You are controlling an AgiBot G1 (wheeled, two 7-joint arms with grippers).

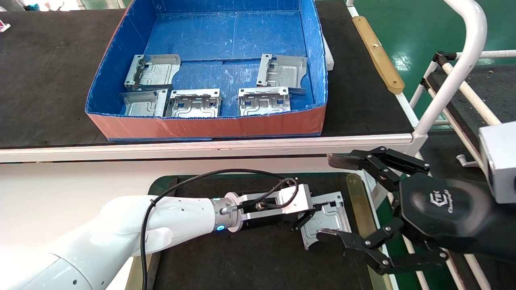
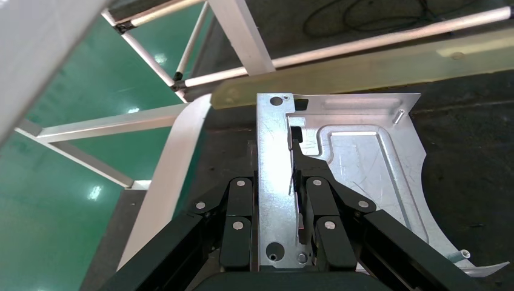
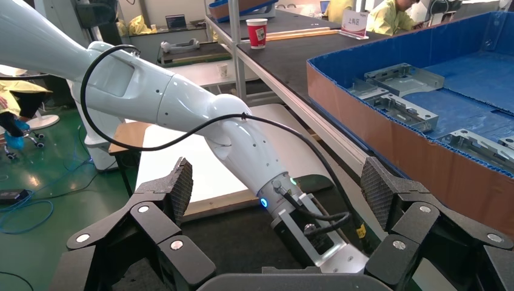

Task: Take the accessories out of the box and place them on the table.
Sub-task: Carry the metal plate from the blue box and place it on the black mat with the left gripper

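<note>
The bench (image 1: 48, 80) up top holds the box (image 1: 209, 125), and there are five accessories (image 1: 153, 71) left lying in it. Below that is the table (image 1: 258, 257) with its brass strip (image 1: 356, 201). A sixth plate (image 1: 328, 219) lies on the mat, and the left gripper (image 1: 308, 215) is clamped on its flange. The left wrist view shows both pads (image 2: 315, 188) pinching that upright flange, which the head view can't. The right gripper (image 1: 332, 197) hovers wide open just beside the plate, holding nothing. The right wrist view adds a red cup (image 3: 257, 31).
</note>
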